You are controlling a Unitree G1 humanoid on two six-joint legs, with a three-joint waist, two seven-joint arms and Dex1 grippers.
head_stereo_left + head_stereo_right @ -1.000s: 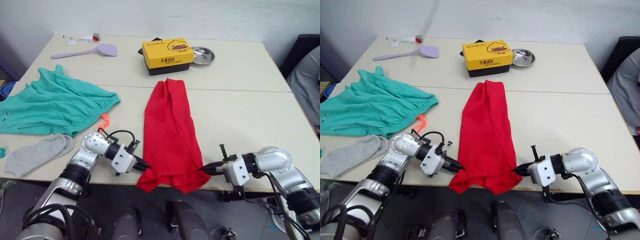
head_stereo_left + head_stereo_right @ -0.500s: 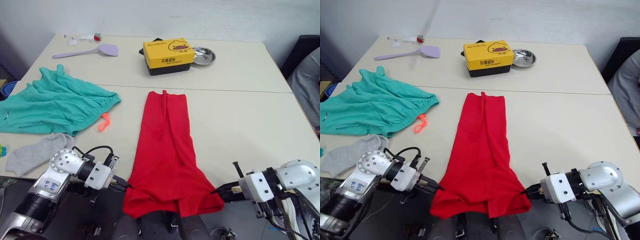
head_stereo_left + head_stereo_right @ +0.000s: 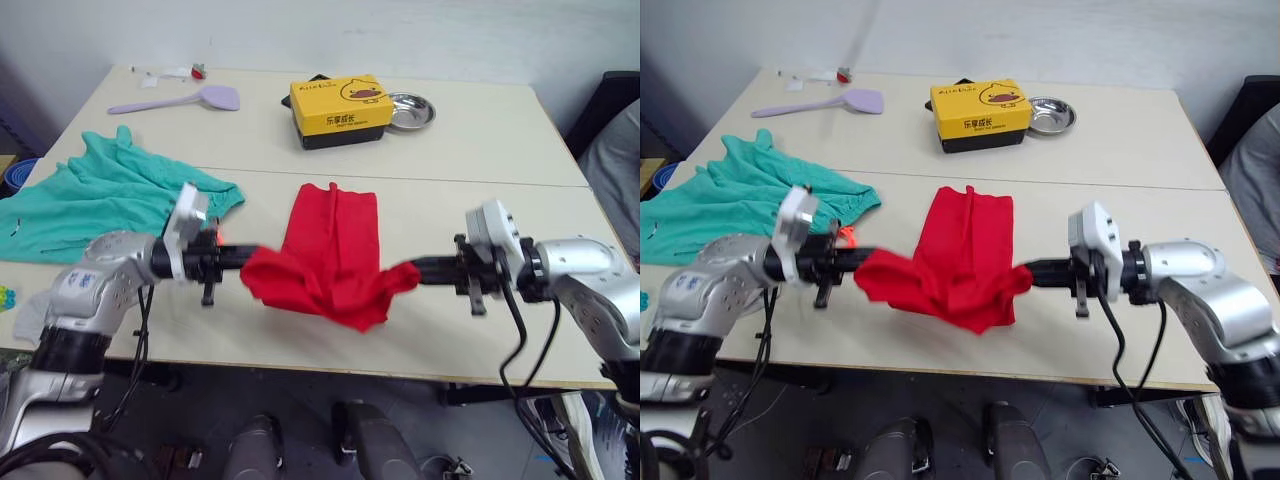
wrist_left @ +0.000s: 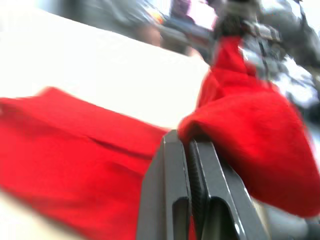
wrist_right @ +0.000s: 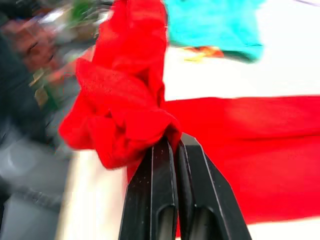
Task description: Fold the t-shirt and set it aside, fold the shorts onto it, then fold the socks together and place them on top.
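Both end effectors clamped on the red t-shirt (image 3: pixel 330 255): left end effector (image 3: pixel 243 262) pinching one near corner, right end effector (image 3: pixel 412 270) pinching the other, fingers (image 5: pixel 165 200) pressed together over bunched cloth. Near part of the t-shirt lifted off the worktop (image 3: pixel 470 180) and sagging between the two, far part lying flat toward the middle of the worktop. Teal shorts (image 3: pixel 95 195) spread loosely on the left side, well apart from the t-shirt, orange drawstring showing just beside the left arm. Grey sock (image 3: pixel 22 320) barely visible at the left near edge, mostly hidden behind the left arm.

At the far side: a yellow box (image 3: pixel 337 105) with a duck picture, lid closed, contents hidden; touching or just beside it on the right, a round metal bowl (image 3: pixel 409 110) holding nothing. Further left, a lilac spatula (image 3: pixel 180 99) lying flat, small bits near the far left corner too small to tell.
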